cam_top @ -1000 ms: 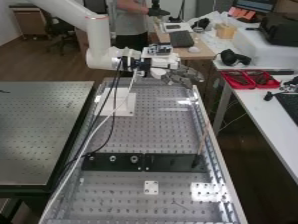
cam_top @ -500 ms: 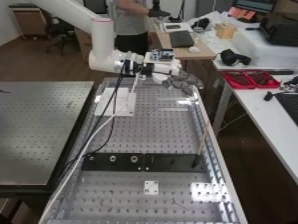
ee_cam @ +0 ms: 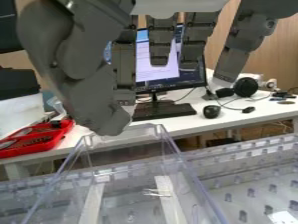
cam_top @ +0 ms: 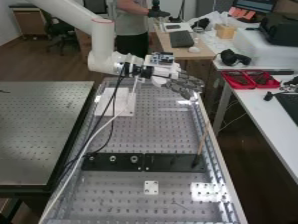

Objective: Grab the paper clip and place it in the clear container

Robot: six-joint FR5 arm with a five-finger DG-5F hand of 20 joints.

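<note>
1. Presently, see the dark grey mechanical hand point(cam_top: 183, 85) held over the far end of the perforated metal bench point(cam_top: 133, 187), open, with fingers point(ee_cam: 159, 45) nearly straight and with nothing in the grasp. Perhaps so relaxed for letting go rather than for taking.
2. Near the hand, note the clear, straight-sided plastic container point(ee_cam: 133, 155), with open mouth upward. Suits well, in this posture, the receiving of a small thing from above.
3. Low within the outline of this container, find the small, silvery wire paper clip point(ee_cam: 154, 192). Seems to lie inside, near the bottom, but cannot be called certain, being seen through transparent walls. If truly inside, asks only for a calm withdrawal of the hand, without knocking the rim.
4. Through the same clear plastic, notice also the long pale strip point(ee_cam: 171, 197) close to the clip. For what purpose, impossible to say.
5. Back along the white jointed arm point(cam_top: 103, 45), follow the black cables point(cam_top: 114, 100), hung in loose curves, presumably to leave slack for turning the wrist.
6. Well apart, on the white side table point(cam_top: 259, 115), observe the red divided tray point(cam_top: 238, 81), likely put there for storage, away from the work.
</note>
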